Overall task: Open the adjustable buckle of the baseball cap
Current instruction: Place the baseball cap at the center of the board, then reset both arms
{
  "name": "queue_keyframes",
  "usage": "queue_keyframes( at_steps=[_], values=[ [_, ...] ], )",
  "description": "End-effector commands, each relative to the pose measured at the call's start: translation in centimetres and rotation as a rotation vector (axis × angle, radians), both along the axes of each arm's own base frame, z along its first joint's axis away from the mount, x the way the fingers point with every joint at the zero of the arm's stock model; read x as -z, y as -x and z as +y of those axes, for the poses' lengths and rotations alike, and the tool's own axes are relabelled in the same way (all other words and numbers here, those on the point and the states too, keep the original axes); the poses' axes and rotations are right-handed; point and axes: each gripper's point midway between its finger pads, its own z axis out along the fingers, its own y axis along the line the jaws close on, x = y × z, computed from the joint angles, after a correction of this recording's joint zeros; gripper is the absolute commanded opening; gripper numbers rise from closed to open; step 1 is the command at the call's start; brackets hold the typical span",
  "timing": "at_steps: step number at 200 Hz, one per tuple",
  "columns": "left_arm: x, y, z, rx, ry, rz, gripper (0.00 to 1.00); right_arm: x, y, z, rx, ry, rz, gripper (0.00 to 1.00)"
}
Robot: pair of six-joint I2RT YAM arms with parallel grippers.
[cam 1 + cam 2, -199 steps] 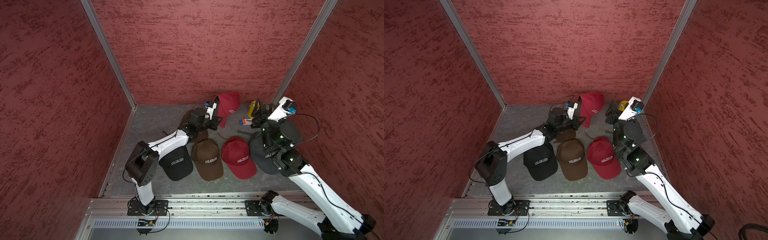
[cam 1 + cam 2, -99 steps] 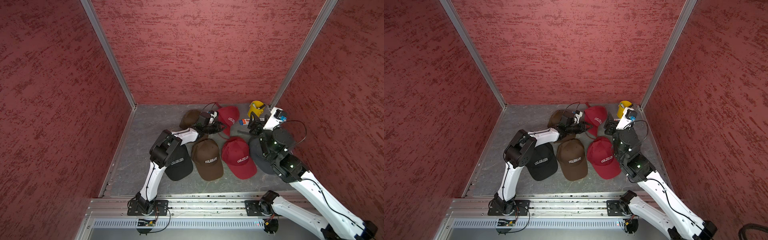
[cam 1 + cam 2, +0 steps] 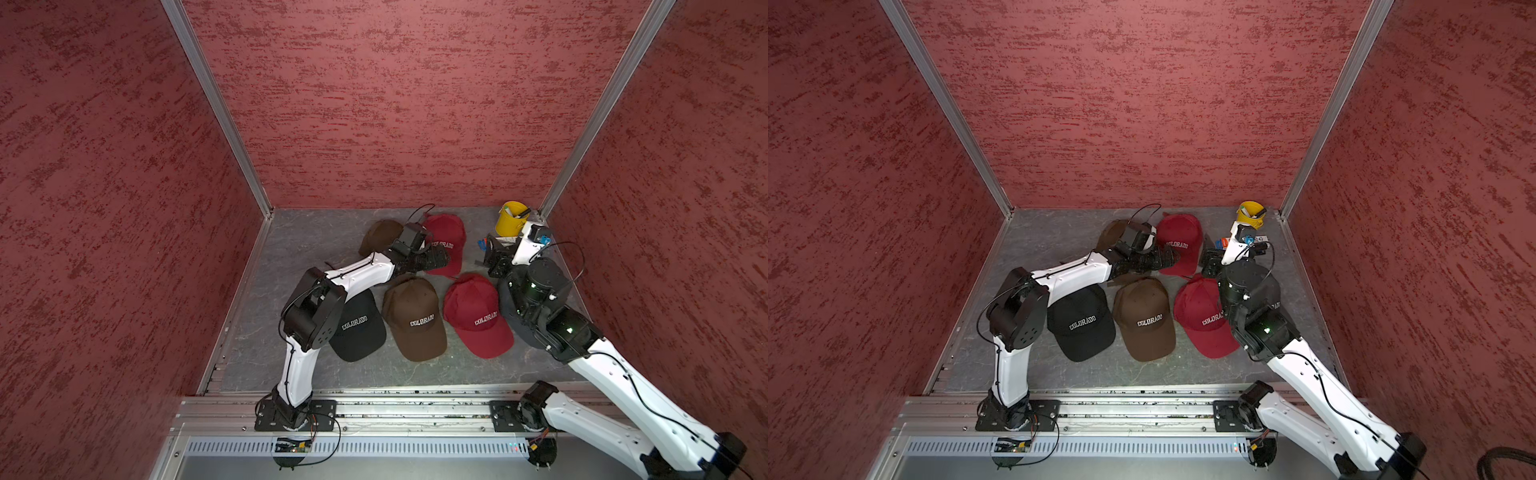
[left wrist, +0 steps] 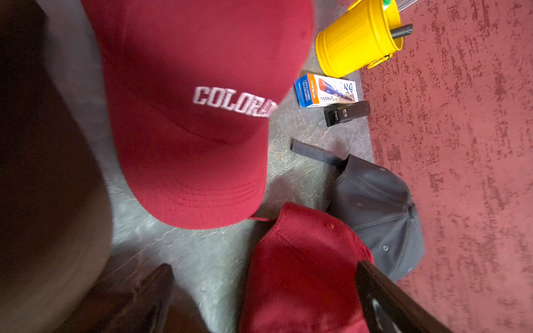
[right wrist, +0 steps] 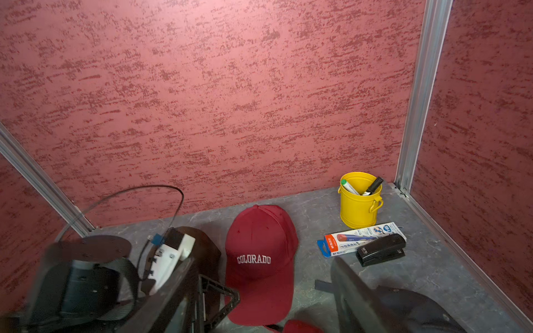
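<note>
Cell is a box: red textured walls [image 3: 395, 104] on three sides, aluminium posts [image 3: 216, 104] in the back corners, grey marbled floor [image 3: 316, 249], both arm bases bolted to a rail [image 3: 395, 409] along the front edge. Only container is a yellow bucket [image 5: 357, 210], upright in the back right corner. A green-tipped marker [image 5: 349, 186] and a black marker [image 5: 375, 184] stick out of it; anything deeper I can't see. Just in front of the bucket a pen box [image 5: 363, 238] lies flat, with a black stapler [image 5: 380, 249] right against its near side. Task item, the rear red cap [image 3: 446, 243], sits crown up on the floor at the back, brim toward the rail, COLORADO readable; its buckle is hidden in every view. Rear brown cap [image 3: 380, 239] is just beside it on the left. Front row, left to right: black cap [image 3: 359, 332], front brown cap [image 3: 415, 320], front red cap [image 3: 478, 320], and a grey cap [image 4: 377, 213] mostly under the right arm. Left gripper [image 3: 440, 257] is low at the rear red cap's brim, fingers [image 4: 155, 288] spread wide, nothing between them. Right gripper [image 3: 490, 255] is between that cap and the bucket, also spread, holding nothing.
</note>
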Motion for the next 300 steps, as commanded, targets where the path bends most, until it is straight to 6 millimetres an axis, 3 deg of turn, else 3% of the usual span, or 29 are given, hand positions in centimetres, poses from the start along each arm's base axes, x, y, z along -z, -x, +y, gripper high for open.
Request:
queue_keyframes(
  at_steps=[1,16,23,35,52,83,105,125,134,156,170,187,203,216,233,259,279,300],
  values=[
    [-3.0,0.8,1.3,0.002,-0.153,-0.162,1.0,0.9,-0.4,-0.2,0.005,0.021,-0.008,0.75],
    [-6.1,1.2,2.6,-0.016,-0.178,-0.299,1.0,3.0,-1.1,-0.6,0.029,0.052,0.017,0.83],
    [-7.3,1.5,3.6,-0.027,-0.197,-0.36,1.0,4.6,-1.5,-1.2,0.057,0.07,0.038,0.98],
    [-8.6,2.0,6.6,-0.079,-0.265,-0.442,1.0,7.6,-2.2,-3.0,0.14,0.092,0.071,0.99],
    [-8.9,2.8,11.8,-0.154,-0.379,-0.521,1.0,10.8,-2.4,-4.9,0.21,0.152,0.066,0.99],
    [-5.7,5.0,22.3,-0.317,-0.514,-0.526,1.0,12.5,-1.0,-9.2,0.352,0.1,-0.017,0.99],
    [-3.5,6.7,28.1,-0.396,-0.558,-0.513,1.0,15.1,-0.7,-11.3,0.366,0.113,-0.02,0.99],
    [-1.9,7.5,31.4,-0.426,-0.595,-0.56,1.0,18.0,-0.7,-12.0,0.347,0.123,0.01,0.99],
    [-2.4,7.5,32.9,-0.46,-0.606,-0.586,1.0,18.6,-0.5,-12.5,0.357,0.115,-0.002,0.99],
    [-3.5,7.0,35.7,-0.509,-0.636,-0.68,1.0,18.1,0.0,-13.3,0.368,0.102,-0.086,0.99],
    [-2.8,6.5,37.7,-0.543,-0.588,-0.677,1.0,17.6,-0.2,-13.5,0.352,0.107,-0.126,0.99],
    [-1.7,5.5,39.5,-0.585,-0.528,-0.705,1.0,17.0,-0.9,-13.7,0.339,0.122,-0.167,0.99],
    [-0.3,4.4,39.9,-0.576,-0.544,-0.737,1.0,16.5,-1.5,-13.6,0.314,0.142,-0.205,0.99],
    [0.0,3.1,39.7,-0.579,-0.518,-0.728,1.0,17.1,-2.4,-13.2,0.266,0.126,-0.204,0.99],
    [1.7,1.7,37.5,-0.453,-0.505,-0.74,1.0,18.5,-2.9,-12.5,0.221,0.145,-0.2,0.99],
    [3.0,1.2,39.5,-0.568,-0.54,-0.687,1.0,19.2,-3.9,-11.7,0.168,0.164,-0.161,0.99],
    [3.0,1.1,39.5,-0.554,-0.518,-0.685,1.0,20.1,-6.1,-11.4,0.139,0.174,-0.09,0.99],
    [3.0,1.0,39.5,-0.547,-0.504,-0.682,1.0,20.1,-6.3,-11.9,0.151,0.159,-0.086,0.99]
  ],
)
